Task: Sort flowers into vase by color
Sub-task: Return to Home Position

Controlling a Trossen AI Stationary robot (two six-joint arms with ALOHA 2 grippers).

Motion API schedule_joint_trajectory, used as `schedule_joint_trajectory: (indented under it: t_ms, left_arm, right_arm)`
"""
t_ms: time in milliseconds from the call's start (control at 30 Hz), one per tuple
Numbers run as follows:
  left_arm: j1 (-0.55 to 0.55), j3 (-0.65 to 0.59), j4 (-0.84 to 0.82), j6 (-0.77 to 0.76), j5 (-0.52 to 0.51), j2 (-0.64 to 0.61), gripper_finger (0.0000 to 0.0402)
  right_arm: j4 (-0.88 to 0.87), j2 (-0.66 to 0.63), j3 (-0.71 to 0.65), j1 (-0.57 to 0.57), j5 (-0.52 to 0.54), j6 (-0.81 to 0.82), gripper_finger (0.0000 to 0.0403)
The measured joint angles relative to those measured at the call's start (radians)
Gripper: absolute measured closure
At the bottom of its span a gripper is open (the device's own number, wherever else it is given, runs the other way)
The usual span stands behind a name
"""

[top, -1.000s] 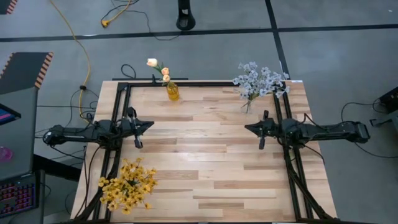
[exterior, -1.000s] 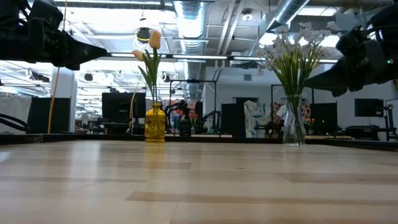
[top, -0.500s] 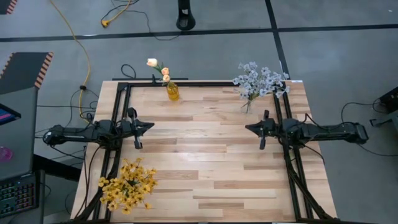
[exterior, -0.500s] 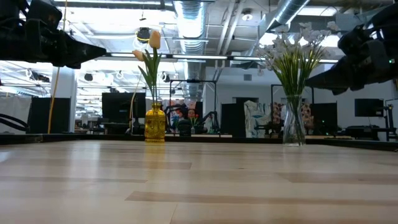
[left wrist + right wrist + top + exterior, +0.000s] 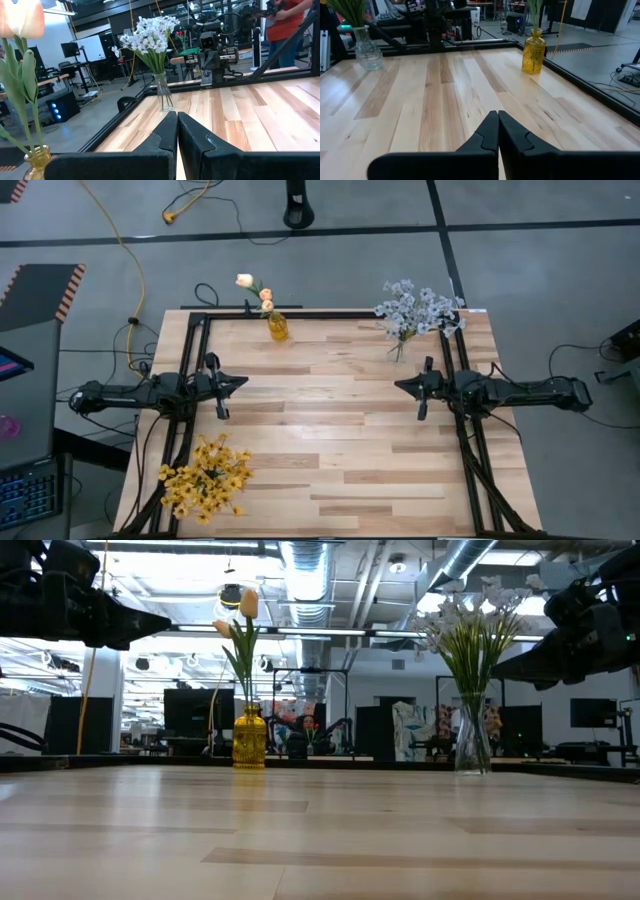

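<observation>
seen from above, the left gripper (image 5: pixel 243 381) hangs over the left-middle of the wooden table (image 5: pixel 340 450), pointing toward the centre. the left wrist view shows its two dark fingers (image 5: pixel 160 140) pressed together with nothing between them. the right gripper (image 5: pixel 397 386) mirrors it at the right-middle of the frame, pointing at the other arm, and its jaws are likewise closed tight on nothing. both grippers sit well apart from every vase

the flowers are all in vases (three bunches, one colour each). the peach tulip buds (image 5: pixel 256 288) stand in a small yellow vase (image 5: pixel 278 329) at the top edge of the table, left of centre in the high view. the blue-white sprays (image 5: pixel 418 310) fill a clear glass vase (image 5: pixel 472 740) near the table's upper right corner, their stems upright in the low view. the yellow blossoms (image 5: pixel 205 478) spread over the lower left corner of the table. from above they hide whatever holds them, but the right wrist view catches a second clear vase (image 5: pixel 368 52) with green stems in it, past the bare middle of the table. in the left wrist view a person (image 5: pixel 287 22) in a red top shows in the room beyond the table
</observation>
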Motion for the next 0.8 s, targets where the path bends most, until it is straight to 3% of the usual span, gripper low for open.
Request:
schedule_joint_trajectory:
  t_ms: [800]
  left_arm:
    - [0.0, -0.001, 0.001, -0.097, 0.0, 0.0, 0.0401]
  right_arm:
    - [-0.001, 0.0, 0.001, 0.0, 0.0, 0.0, 0.0365]
